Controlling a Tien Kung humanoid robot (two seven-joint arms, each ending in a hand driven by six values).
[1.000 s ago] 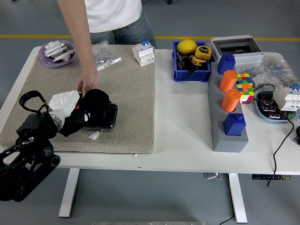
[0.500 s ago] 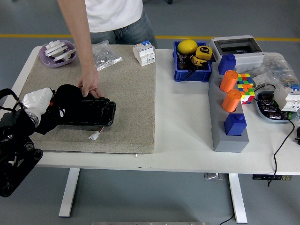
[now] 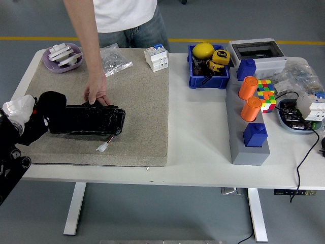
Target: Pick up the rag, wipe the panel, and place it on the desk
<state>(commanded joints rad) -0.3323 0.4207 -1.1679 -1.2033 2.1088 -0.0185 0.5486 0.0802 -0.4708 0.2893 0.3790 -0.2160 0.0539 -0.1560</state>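
Note:
The black panel (image 3: pixel 90 120) lies on the grey mat (image 3: pixel 142 101), left of its middle. My left hand (image 3: pixel 46 113) is at the panel's left end, fingers curled on the black rag (image 3: pixel 17 107). A person stands at the far side. Their hand (image 3: pixel 96 94) rests on the panel's far edge and holds it down. My right arm is out of view.
A purple dish (image 3: pixel 63 57), a plastic bag of parts (image 3: pixel 115 60) and a white breaker (image 3: pixel 156 57) sit along the mat's far edge. A blue bin (image 3: pixel 207 68), a grey block with orange cylinders (image 3: pixel 248 127) and a colour cube (image 3: pixel 264 94) stand on the right.
My left hand has slid left along the panel with the rag, from its middle to its left end. The person's hand has stayed on the panel's far edge.

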